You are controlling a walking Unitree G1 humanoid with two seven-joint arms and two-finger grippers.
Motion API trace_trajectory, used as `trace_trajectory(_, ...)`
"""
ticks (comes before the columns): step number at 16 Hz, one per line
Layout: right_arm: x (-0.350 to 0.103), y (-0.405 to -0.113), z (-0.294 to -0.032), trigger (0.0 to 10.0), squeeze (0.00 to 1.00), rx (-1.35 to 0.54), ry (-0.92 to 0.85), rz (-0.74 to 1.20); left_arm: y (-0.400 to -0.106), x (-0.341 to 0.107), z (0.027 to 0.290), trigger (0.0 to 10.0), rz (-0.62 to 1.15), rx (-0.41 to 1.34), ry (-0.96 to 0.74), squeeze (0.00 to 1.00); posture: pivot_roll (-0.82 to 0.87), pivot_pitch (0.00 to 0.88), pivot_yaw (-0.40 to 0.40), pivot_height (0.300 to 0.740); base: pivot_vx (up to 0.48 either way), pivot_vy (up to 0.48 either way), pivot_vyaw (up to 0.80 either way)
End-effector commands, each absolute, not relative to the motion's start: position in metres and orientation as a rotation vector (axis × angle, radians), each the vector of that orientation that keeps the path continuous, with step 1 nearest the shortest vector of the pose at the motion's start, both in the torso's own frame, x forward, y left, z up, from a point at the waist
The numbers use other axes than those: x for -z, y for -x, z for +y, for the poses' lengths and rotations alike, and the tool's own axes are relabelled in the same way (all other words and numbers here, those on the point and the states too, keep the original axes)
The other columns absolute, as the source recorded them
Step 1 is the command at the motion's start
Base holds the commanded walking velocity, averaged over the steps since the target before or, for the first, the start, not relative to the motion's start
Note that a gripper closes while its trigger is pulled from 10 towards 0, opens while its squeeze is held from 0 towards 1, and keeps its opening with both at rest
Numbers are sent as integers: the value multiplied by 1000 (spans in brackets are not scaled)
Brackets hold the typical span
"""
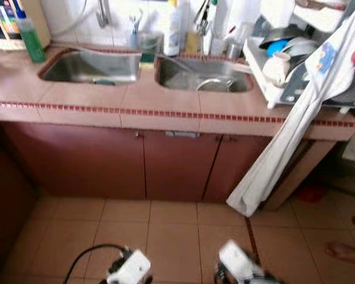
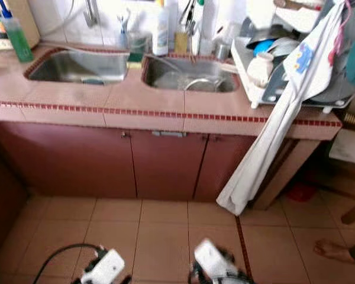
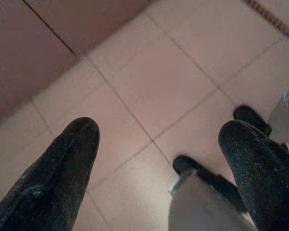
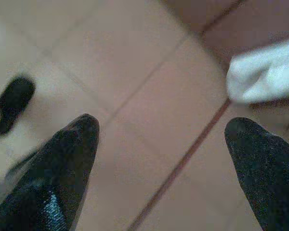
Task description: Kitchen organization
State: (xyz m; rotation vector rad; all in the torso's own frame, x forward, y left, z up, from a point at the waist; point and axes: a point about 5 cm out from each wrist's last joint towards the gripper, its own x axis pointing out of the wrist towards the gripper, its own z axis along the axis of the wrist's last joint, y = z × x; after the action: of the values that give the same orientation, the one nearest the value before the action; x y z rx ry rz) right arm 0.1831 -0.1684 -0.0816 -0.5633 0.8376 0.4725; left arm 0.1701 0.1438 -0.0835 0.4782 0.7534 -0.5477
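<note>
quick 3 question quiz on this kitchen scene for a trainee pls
1. True or false: the white cloth hangs from the dish rack down past the counter edge.
2. Which best describes both end effectors, left and right? A) shut on a bottle B) open above the floor tiles C) inside the sink
3. Fill in: the green bottle stands to the ____ of the left sink basin.

Key: 1 true; 2 B; 3 left
</note>
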Motion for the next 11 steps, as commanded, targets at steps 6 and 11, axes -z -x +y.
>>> trace_trajectory(6,91,-170,-161,10000,0,-384,440,950,-151,97,141,10000,938,449,-326,0,-91,0,-3,740,0,0,0)
trace_trajectory(11,93,-165,-170,10000,0,-361,446,985,-160,95,155,10000,948,395,-391,0,-76,0,-18,740,0,0,0)
